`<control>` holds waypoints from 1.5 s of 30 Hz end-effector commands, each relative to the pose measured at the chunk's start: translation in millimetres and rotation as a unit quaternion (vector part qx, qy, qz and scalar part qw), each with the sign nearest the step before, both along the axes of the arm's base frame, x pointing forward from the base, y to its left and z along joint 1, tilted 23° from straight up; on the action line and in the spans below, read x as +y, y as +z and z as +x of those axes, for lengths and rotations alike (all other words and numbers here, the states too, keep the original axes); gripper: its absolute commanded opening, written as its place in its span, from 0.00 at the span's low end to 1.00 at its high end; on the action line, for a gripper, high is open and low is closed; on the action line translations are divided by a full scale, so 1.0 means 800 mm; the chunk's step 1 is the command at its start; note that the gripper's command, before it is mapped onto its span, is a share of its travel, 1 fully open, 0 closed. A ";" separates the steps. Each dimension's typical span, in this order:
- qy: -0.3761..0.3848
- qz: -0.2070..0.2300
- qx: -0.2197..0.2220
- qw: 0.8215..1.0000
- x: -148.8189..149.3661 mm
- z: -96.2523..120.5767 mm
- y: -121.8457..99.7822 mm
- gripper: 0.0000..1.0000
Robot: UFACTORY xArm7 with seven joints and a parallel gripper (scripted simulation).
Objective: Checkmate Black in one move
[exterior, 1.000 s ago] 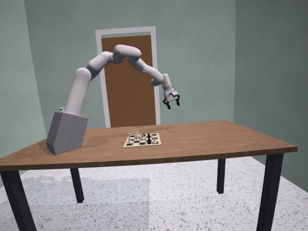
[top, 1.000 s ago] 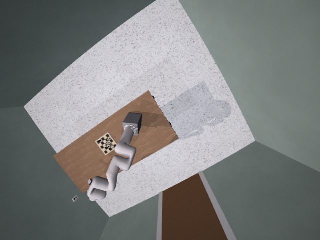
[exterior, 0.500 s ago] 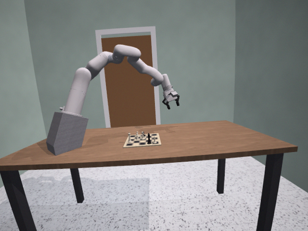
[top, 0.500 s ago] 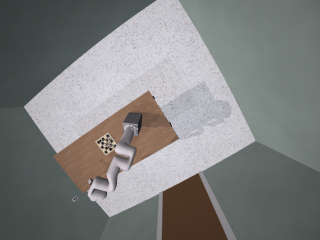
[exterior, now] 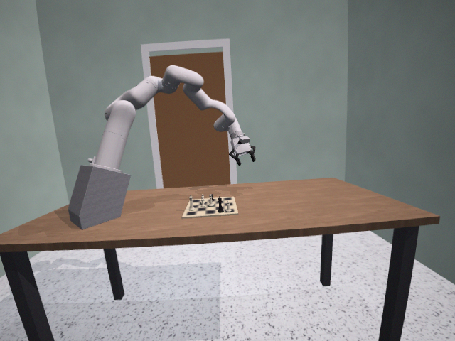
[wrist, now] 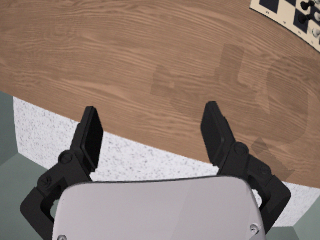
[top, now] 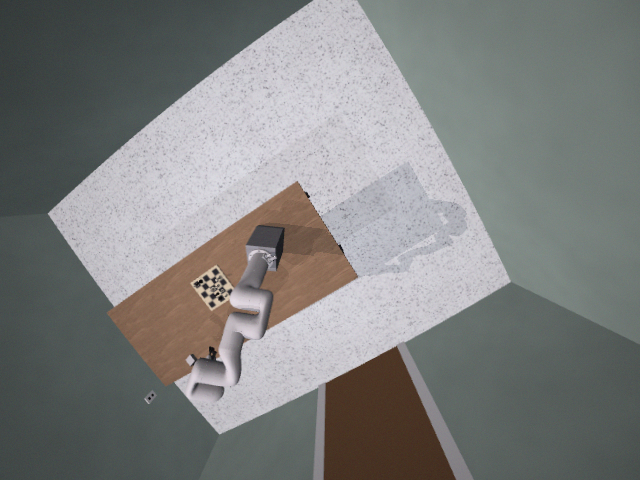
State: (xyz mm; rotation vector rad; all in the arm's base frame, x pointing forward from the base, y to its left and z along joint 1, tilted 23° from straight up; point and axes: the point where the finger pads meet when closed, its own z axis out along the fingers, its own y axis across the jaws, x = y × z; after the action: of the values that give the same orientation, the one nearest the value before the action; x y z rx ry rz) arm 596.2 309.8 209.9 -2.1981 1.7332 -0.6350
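So my gripper [exterior: 244, 158] hangs wide open and empty, high beyond the chessboard [exterior: 210, 212], free to descend.

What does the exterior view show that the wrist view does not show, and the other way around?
Only the exterior view shows the whole arm, its grey base, the door, the table legs and the whole chessboard. Only the wrist view shows the open gripper from close up, with nothing between the jaws, above the table edge. Both show the wooden table and chess pieces.
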 end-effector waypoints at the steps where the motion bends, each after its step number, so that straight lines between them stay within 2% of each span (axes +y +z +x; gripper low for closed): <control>1: -0.036 -0.058 -0.006 0.998 -0.004 -0.030 -0.019 1.00; 3: -0.036 -0.058 -0.006 0.998 -0.004 -0.030 -0.019 1.00; 4: -0.057 -0.096 -0.004 0.994 -0.009 -0.050 -0.035 1.00; 7: -0.057 -0.096 -0.004 0.994 -0.009 -0.050 -0.035 1.00; 8: -0.079 -0.136 -0.003 0.987 -0.014 -0.071 -0.051 1.00; 12: -0.079 -0.136 -0.003 0.987 -0.014 -0.071 -0.051 1.00; 13: -0.102 -0.178 -0.004 0.979 -0.020 -0.092 -0.066 1.00; 16: -0.102 -0.178 -0.004 0.979 -0.020 -0.092 -0.066 1.00; 17: -0.123 -0.216 -0.002 0.969 -0.025 -0.113 -0.082 1.00; 19: -0.123 -0.216 -0.002 0.969 -0.025 -0.113 -0.082 1.00; 20: -0.144 -0.252 -0.001 0.957 -0.030 -0.132 -0.096 1.00; 22: -0.144 -0.252 -0.001 0.957 -0.030 -0.132 -0.096 1.00; 23: -0.163 -0.286 -0.001 0.944 -0.034 -0.151 -0.110 1.00; 24: -0.163 -0.286 -0.001 0.944 -0.034 -0.151 -0.110 1.00; 25: -0.180 -0.318 0.000 0.931 -0.038 -0.168 -0.123 1.00; 26: -0.180 -0.318 0.000 0.931 -0.038 -0.168 -0.123 1.00; 27: -0.196 -0.346 0.000 0.917 -0.042 -0.185 -0.135 1.00; 29: -0.196 -0.346 0.000 0.917 -0.042 -0.185 -0.135 1.00; 31: -0.223 -0.394 0.002 0.892 -0.049 -0.212 -0.156 1.00; 32: -0.223 -0.394 0.002 0.892 -0.049 -0.212 -0.156 1.00; 33: -0.233 -0.413 0.002 0.880 -0.052 -0.223 -0.164 1.00; 34: -0.233 -0.413 0.002 0.880 -0.052 -0.223 -0.164 1.00; 36: -0.249 -0.441 0.003 0.862 -0.056 -0.239 -0.177 1.00; 37: -0.249 -0.441 0.003 0.862 -0.056 -0.239 -0.177 1.00; 39: -0.258 -0.457 0.003 0.851 -0.059 -0.250 -0.184 1.00; 45: -0.262 -0.465 0.003 0.846 -0.060 -0.255 -0.187 1.00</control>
State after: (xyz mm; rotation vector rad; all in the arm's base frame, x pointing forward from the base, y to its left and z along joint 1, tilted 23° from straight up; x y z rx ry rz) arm 392.4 261.5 58.5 -2.1639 2.3558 -1.9411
